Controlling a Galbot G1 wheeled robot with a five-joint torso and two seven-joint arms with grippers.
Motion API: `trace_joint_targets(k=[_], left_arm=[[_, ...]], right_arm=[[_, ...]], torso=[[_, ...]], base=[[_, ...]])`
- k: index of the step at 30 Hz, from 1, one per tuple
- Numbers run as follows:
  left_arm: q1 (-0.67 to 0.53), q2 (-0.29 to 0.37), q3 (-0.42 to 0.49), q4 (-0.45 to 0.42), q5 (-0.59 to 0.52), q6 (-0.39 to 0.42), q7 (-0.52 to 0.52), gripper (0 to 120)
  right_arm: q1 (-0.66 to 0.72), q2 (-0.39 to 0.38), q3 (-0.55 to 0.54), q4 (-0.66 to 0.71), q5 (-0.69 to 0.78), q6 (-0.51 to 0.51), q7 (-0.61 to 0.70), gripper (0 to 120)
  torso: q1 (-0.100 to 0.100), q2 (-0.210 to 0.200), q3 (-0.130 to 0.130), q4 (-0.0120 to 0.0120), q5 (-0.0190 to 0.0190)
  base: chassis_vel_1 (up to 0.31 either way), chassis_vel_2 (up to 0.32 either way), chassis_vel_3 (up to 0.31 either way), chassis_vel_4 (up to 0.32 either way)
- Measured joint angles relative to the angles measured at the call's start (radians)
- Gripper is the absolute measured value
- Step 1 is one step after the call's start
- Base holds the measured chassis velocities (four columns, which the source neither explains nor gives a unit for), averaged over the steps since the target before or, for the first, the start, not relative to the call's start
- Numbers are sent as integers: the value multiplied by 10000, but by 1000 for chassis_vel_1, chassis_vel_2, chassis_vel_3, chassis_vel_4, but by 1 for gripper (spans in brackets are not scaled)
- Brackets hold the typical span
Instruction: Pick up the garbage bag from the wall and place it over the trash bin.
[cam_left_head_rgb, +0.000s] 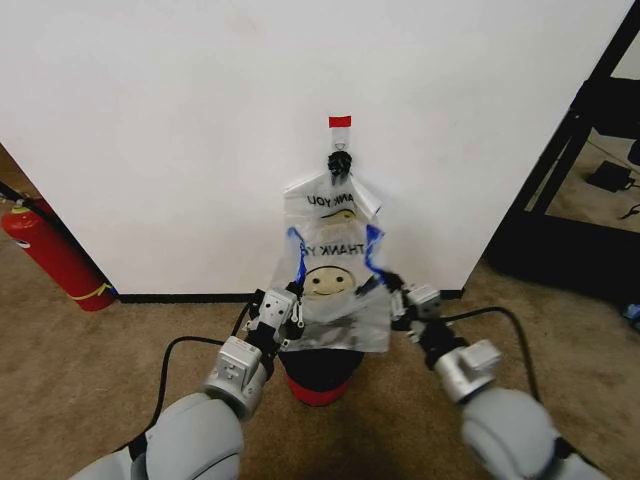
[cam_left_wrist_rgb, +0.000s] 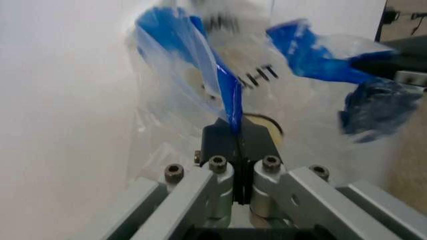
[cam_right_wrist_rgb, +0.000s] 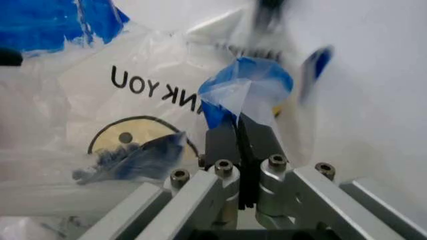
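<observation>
Two grippers share the load here, each clamped on a blue-printed handle strip of the garbage bag. In the left wrist view the left gripper has its jaws pressed together with the blue strip rising from between them; in the right wrist view the right gripper is likewise closed on a bunched blue-and-clear fold of the other handle. From the head view the left gripper and right gripper flank the bag at about the same height, so the bag's mouth is stretched sideways between them and its long axis hangs downward.

The relation that matters: the trash bin stands directly under the bag, its black mesh and red base showing just below the bag's lower edge, between the two forearms. Neither arm is nearer; both sit evenly either side.

The bag is thin, see-through white plastic with a yellow smiley face and "THANK YOU" lettering. Behind it a second, similar bag hangs from a black knot under a red tag on the white wall. A red fire extinguisher stands well apart to the left.
</observation>
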Motion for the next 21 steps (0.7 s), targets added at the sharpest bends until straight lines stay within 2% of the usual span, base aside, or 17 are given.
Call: trace_joint_targets(k=[4, 8, 12, 21], left_arm=[[849, -406, -61, 254, 368, -253, -12, 0], [1094, -979, 129, 681, 609, -408, -47, 0], [824, -1234, 445, 982, 625, -395, -157, 0], [-228, -1192, 914, 1255, 355, -349, -157, 0]], right_arm=[[-10, 174, -134, -308, -304, 191, 1, 0], [-50, 258, -25, -542, -334, 419, 96, 0], [-123, 320, 304, -541, -286, 493, 120, 0], [-306, 162, 1062, 62, 12, 573, 122, 0]], torso=[[-1, 0, 0, 3, -2], [-1, 0, 0, 0, -1], [-1, 0, -1, -2, 0], [0, 0, 0, -2, -1]], base=[[0, 0, 0, 0], [0, 0, 0, 0], [0, 0, 0, 0], [0, 0, 0, 0]])
